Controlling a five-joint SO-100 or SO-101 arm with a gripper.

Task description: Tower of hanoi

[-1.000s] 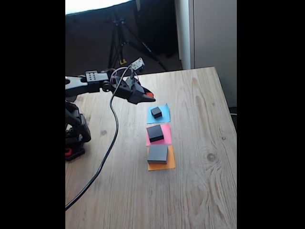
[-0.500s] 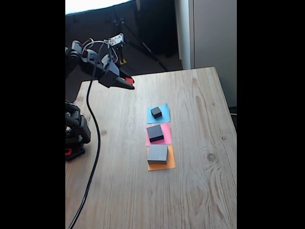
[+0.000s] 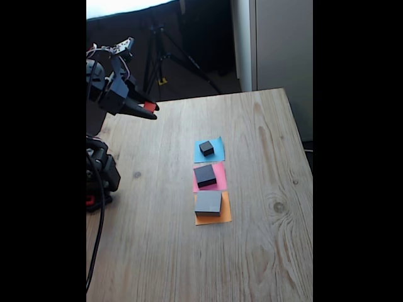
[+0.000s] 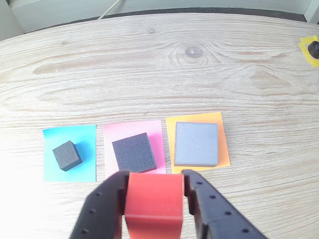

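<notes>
Red cube (image 4: 153, 203) sits clamped between the black fingers of the tool (image 4: 153, 186), raised above the bench (image 3: 252, 251). Relative to the medium black block (image 4: 132, 155) in the wrist view, the small black cube (image 4: 66, 155) lies left, the flat grey block (image 4: 196, 144) right.

Pale grainy wood of the worktop (image 4: 149, 64) with a dark knot, thin matt paper squares (image 4: 70, 159), speckled foam-like matt black blocks (image 4: 133, 154), smooth matt grey block (image 4: 196, 143), smooth red cube (image 4: 153, 204) pinched in my claw (image 4: 153, 185), its black matt plastic fingers (image 4: 202, 209) dimpled
</notes>
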